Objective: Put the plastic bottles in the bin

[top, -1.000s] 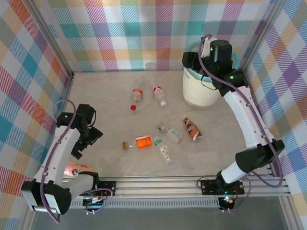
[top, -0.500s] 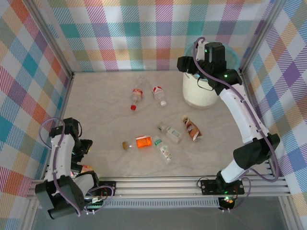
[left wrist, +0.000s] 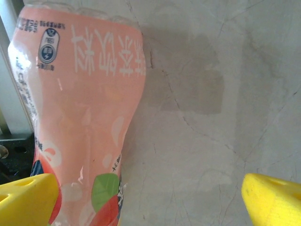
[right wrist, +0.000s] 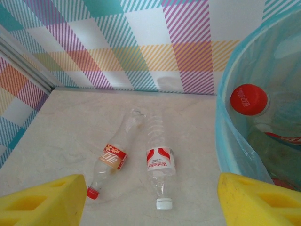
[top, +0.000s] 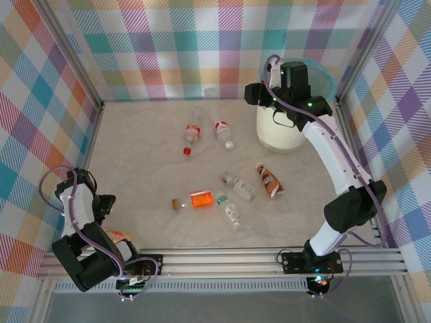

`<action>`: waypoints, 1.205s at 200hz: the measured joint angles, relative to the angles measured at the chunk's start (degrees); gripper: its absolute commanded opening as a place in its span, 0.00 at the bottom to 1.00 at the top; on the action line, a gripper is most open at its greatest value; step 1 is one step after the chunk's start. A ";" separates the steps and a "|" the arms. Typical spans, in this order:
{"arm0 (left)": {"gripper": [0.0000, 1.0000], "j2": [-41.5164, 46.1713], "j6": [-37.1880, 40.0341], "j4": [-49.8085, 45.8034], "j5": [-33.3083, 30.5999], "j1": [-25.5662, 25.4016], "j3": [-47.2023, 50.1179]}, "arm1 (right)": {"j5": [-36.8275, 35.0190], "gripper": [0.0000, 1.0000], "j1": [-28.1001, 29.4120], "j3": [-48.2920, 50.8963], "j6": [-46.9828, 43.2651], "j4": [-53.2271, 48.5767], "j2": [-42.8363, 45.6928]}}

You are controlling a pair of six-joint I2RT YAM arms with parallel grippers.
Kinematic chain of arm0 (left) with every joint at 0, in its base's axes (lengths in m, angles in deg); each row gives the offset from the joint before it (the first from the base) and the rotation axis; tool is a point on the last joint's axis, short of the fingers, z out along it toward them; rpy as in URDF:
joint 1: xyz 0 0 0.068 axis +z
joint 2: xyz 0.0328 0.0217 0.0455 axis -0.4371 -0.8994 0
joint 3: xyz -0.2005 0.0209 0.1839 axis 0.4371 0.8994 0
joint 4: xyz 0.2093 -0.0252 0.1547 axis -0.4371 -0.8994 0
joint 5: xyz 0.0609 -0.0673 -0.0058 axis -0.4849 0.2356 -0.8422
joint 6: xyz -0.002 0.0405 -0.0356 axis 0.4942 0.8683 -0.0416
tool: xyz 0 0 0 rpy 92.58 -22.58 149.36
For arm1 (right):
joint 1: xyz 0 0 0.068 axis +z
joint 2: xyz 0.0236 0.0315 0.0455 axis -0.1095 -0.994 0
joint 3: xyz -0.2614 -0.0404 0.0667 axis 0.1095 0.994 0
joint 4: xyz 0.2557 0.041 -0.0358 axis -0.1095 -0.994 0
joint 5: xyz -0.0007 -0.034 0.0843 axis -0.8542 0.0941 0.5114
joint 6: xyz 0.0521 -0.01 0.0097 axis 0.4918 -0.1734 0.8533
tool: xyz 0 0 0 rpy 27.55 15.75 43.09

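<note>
Landmark: bin [top: 286,131], cream with a blue liner, at the far right of the table.
Left gripper [left wrist: 150,202]: jaws spread wide, nothing between them; at the corner farthest from the bin.
Pink-label bottle [left wrist: 80,117]: lies on its side beside one finger rather than centred in the gap; whether they touch, cannot tell.
Risk there: closing now likely catches only the bottle's edge. The smooth round body could squirt out and roll toward the table frame close by.
Risk of the carry: this is the longest haul to the bin, so a shallow pinch may let go partway.
Right gripper [right wrist: 150,202]: jaws partly apart, empty, up beside the bin's rim on its left.
Risk there: the liner edge sits just beside one finger, so a careless swing could snag it or nudge the bin.
Already in the bin: a red-capped bottle [right wrist: 249,100].
Left of the bin, close: red-cap bottle [top: 191,134] and white-cap bottle [top: 222,131], side by side; a grab at one may knock the other.
Nearer than the bin: brown-label bottle [top: 268,180].
Nearer and further left of the bin: orange bottle [top: 195,200] and green-label bottle [top: 231,212], close together and prone to rolling.
</note>
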 measured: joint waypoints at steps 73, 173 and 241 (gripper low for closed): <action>1.00 -2.54 -0.28 1.07 -1.01 1.68 1.57 | 0.20 0.74 0.00 -0.02 -0.42 -0.72 -0.68; 1.00 -1.64 -2.54 -0.90 -2.64 5.42 1.66 | 0.46 0.74 0.00 -0.02 -1.29 -0.79 -0.68; 1.00 1.14 -2.62 -3.93 -3.87 5.64 -1.20 | 0.46 0.74 0.00 -0.02 -1.70 -0.79 -0.68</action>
